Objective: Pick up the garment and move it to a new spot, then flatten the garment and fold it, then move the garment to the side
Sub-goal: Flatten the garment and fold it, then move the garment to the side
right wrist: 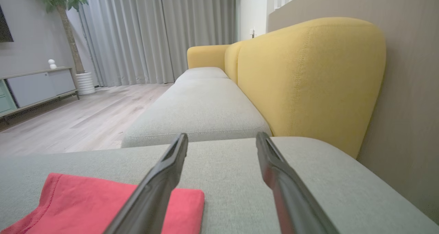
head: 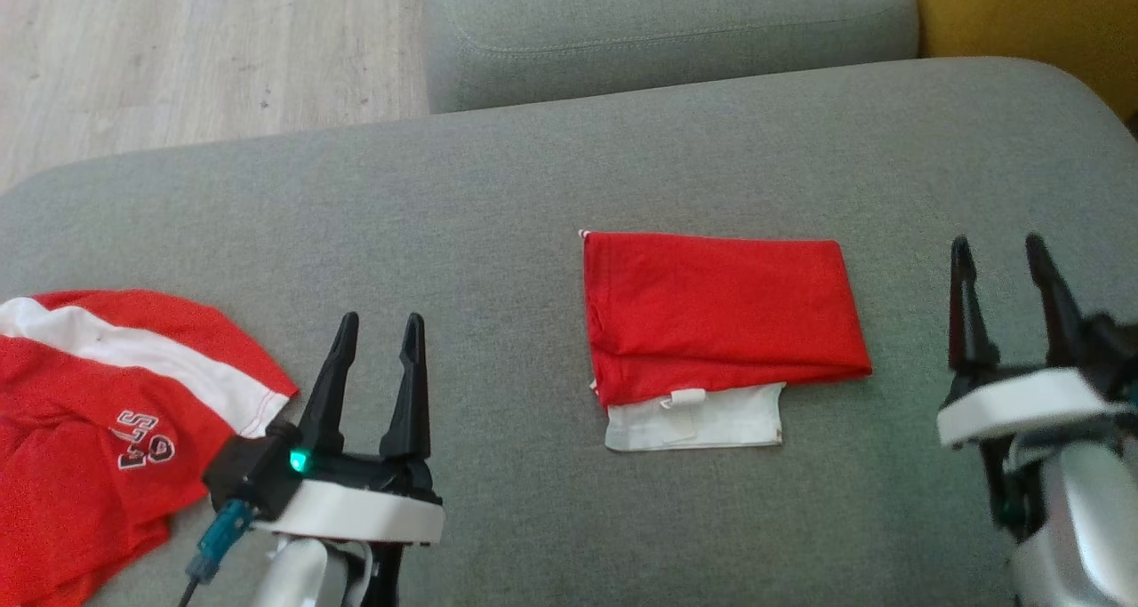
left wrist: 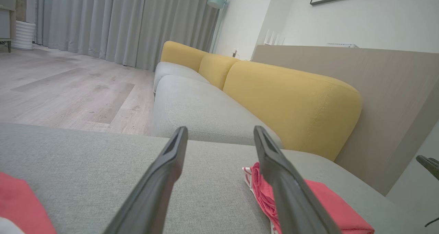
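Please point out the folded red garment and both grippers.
folded red garment (head: pixel 725 309), head view, middle of its red top layer.
left gripper (head: pixel 381 319), head view, between its fingertips.
right gripper (head: pixel 996 241), head view, between its fingertips.

We see left gripper (left wrist: pixel 220 131), fingers spread wide, nothing between them, above grey seat cushion (left wrist: pixel 85 158). Folded red garment (left wrist: pixel 329 199) lies on cushion, partly hidden behind finger on view's right, with white-striped edge at its far corner. Second red cloth (left wrist: pixel 17 203) sits at lower left corner. Beyond we note yellow backrests (left wrist: pixel 291 100), wood floor (left wrist: pixel 68 86), grey curtains (left wrist: pixel 120 21).
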`<state>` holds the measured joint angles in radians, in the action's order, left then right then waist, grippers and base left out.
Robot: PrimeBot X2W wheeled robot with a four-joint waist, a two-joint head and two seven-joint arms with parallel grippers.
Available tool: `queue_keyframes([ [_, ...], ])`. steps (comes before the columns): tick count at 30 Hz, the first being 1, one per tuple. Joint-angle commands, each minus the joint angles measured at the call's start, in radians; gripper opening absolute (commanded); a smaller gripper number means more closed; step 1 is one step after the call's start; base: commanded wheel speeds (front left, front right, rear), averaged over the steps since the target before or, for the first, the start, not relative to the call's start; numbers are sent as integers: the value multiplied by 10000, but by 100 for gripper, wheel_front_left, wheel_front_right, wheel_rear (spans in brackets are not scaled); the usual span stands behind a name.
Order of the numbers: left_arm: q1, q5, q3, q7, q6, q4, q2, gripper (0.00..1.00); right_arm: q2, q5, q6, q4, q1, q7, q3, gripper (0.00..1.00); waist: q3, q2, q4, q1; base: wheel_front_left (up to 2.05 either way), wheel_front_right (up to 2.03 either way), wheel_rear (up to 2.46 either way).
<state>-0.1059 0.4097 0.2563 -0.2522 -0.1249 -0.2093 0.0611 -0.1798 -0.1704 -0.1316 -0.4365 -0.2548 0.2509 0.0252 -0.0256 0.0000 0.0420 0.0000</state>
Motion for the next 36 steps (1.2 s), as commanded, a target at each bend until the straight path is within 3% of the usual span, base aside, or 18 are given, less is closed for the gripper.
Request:
queue_keyframes([
  [1, -179, -161, -400, -95, -58, 378, -13, 100, 189, 153, 9, 699, 116, 106, -67, 100, -41, 0, 35, 0, 0, 0, 0],
  [9, 8, -402, -565, -95, -58, 625, -64, 100, 873, 604, 9, 1773, 1227, 107, 257, 100, -57, 0, 60, 0, 0, 0, 0],
  [20, 74, -448, -496, -95, -58, 669, -94, 100, 1025, 794, 9, 1831, 1292, 108, 314, 100, -113, 0, -99, 0, 0, 0, 0],
  [28, -183, -405, -287, -95, -58, 629, -99, 100, 1068, 1090, 9, 680, 698, -172, 719, 100, -764, 0, -353, 0, 0, 0, 0],
  [36, -645, -400, 3, -95, -58, 555, -101, 100, 1228, 637, 9, -876, -291, -651, 931, 100, -1580, 0, -684, 0, 0, 0, 0],
])
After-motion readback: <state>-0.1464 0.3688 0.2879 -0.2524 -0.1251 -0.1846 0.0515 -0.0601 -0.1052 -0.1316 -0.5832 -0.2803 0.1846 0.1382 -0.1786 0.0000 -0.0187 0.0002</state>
